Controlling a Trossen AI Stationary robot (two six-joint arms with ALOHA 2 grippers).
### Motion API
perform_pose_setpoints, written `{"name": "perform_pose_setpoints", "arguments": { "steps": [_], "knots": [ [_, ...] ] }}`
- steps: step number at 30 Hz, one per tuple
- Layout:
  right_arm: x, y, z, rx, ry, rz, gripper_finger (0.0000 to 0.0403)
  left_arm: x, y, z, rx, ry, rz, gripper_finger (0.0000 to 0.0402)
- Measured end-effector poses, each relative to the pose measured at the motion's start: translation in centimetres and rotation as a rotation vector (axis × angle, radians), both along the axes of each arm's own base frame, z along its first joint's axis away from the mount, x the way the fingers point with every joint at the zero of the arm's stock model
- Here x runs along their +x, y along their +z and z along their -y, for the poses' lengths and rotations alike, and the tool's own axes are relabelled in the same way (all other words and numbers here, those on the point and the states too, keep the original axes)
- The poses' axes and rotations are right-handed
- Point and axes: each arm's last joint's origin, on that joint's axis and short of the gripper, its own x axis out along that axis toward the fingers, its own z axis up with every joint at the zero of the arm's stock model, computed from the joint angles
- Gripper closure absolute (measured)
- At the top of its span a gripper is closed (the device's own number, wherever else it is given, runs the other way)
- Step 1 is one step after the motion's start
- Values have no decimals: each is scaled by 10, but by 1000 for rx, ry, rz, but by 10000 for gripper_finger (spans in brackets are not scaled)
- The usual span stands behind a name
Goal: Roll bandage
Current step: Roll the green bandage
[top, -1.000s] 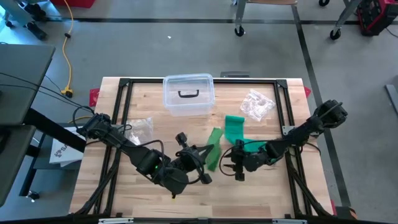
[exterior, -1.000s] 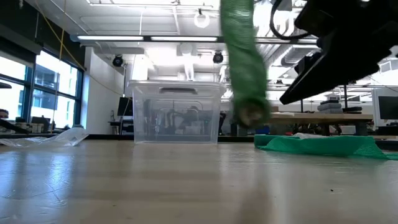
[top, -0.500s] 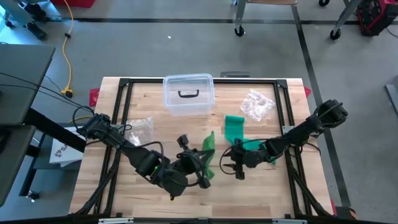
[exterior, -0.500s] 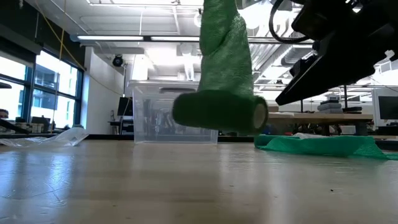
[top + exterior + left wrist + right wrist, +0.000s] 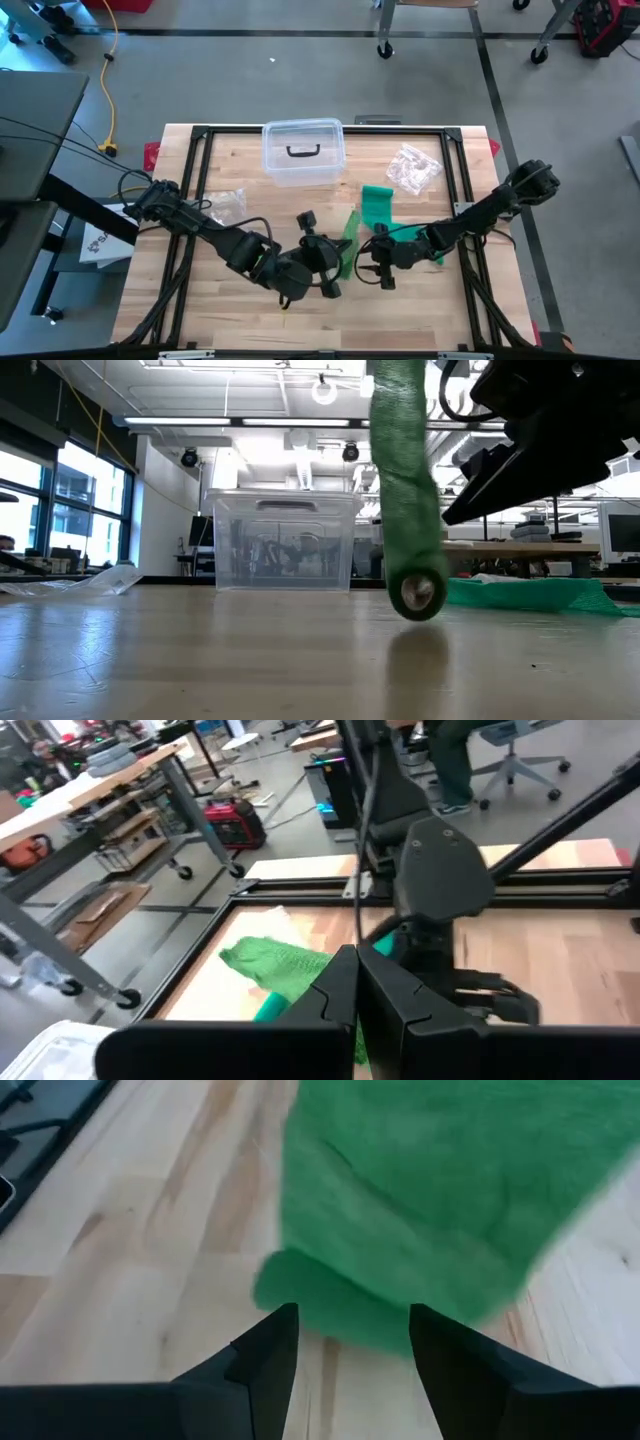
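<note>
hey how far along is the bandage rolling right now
Partly done: a rolled end of the green bandage hangs just above the table. In hand: the left gripper is shut on the strip, while the right gripper is open beside the hanging roll. Left: a long stretch hangs unrolled from the left gripper.

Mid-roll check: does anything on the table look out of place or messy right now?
A little: crumpled plastic bags and a separate teal strip lie on the wood, with the green bandage's rolled end dangling just above the table from the shut left gripper. The open right gripper waits beside it. The clear bin sits upright.
</note>
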Motion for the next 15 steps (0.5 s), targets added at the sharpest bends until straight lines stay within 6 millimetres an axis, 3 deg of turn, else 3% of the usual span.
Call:
{"name": "perform_pose_setpoints", "arguments": {
  "steps": [10, 15],
  "knots": [
    [-14, 12, 9, -15, -39, -57, 182, 0, 0, 0, -2, -26, -10, 402],
    [-12, 11, 15, -68, -27, -65, 160, 1, 0, 1, 16, -42, -21, 402]
  ]
}}
